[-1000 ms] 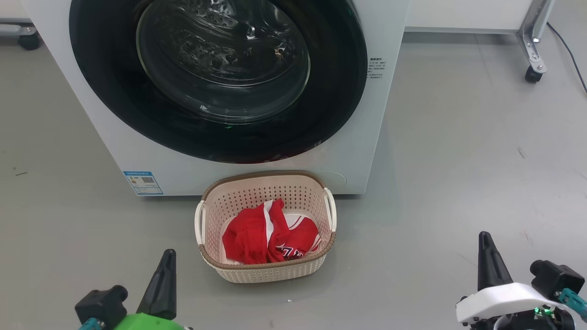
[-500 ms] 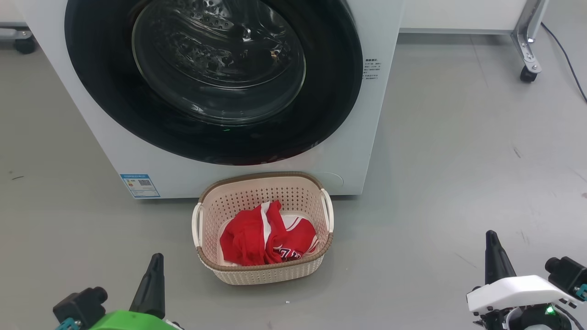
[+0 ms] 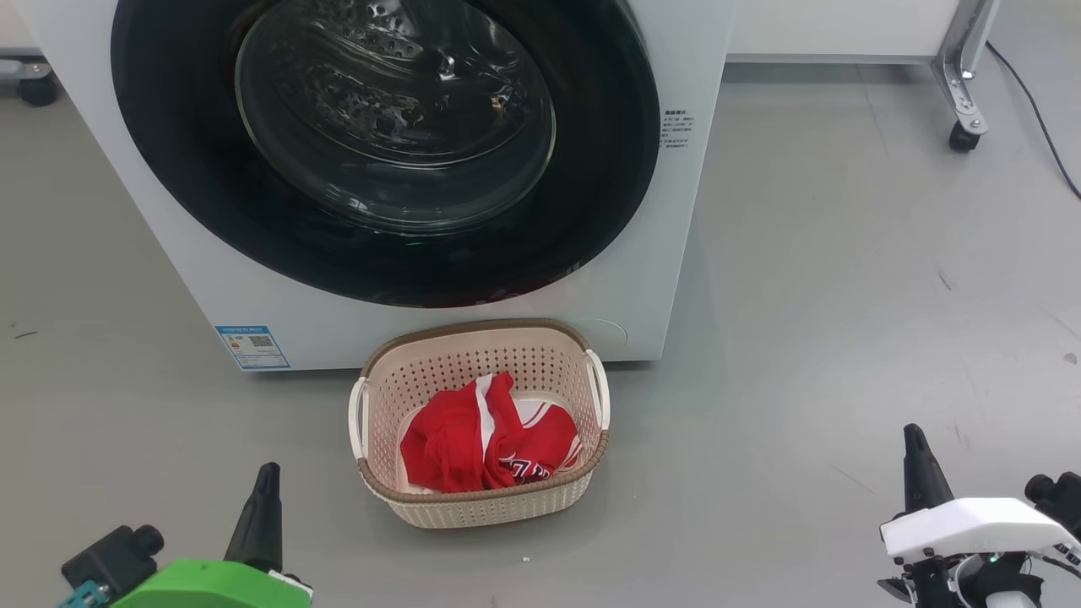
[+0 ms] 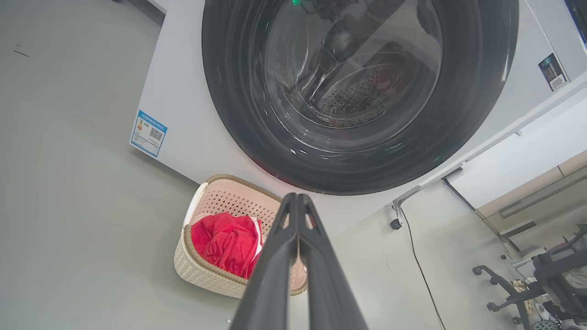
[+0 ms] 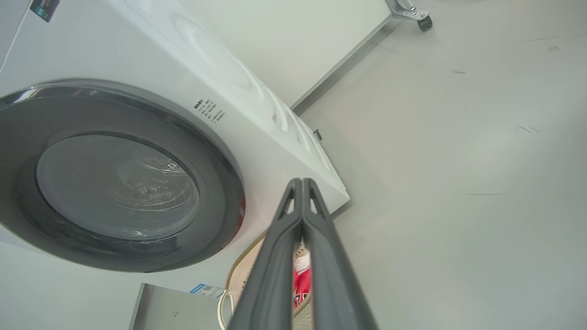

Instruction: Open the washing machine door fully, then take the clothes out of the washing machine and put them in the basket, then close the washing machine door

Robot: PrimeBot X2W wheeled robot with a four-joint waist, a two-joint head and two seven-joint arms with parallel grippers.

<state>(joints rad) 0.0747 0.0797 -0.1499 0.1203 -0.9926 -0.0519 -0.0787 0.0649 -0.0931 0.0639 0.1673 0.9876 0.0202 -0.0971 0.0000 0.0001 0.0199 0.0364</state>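
**Head view: jersey (image 3: 490, 439) in basket (image 3: 473, 511), both claws closed and empty**

Jersey: red, crumpled, a white-striped trim band across its top. It lies inside the basket, below the brown rim, with bare cream bottom showing on the far right.

Basket: upright on the grey floor (image 3: 802, 338). Its far rim is just beside the washer (image 3: 650, 279) front, under the lowest arc of the door (image 3: 169, 169).

Door: sits flush on the washer front, with the drum visible through the glass. A blue label (image 3: 251, 346) is at the washer's lower left corner.

Left claw (image 3: 267, 477): at lower left, fingers pressed together into one tip with nothing between them. The jersey lies ahead and to its right, apart from it. The basket's near-left corner is the closest part.

Right claw (image 3: 913, 439): at lower right, fingers together and holding nothing. It is well apart from the basket, with the jersey off to its left.

Left wrist view: the fingers (image 4: 275, 266) meet along their length. The basket and jersey sit on the floor beyond, left of the tips, and the fingers overlap the basket's right end in the picture.

Right wrist view: the fingers (image 5: 275, 266) are closed. A strip of red jersey shows low between the shafts, the door is at left.

Outer field: a caster leg (image 3: 958, 101) stands at upper right.
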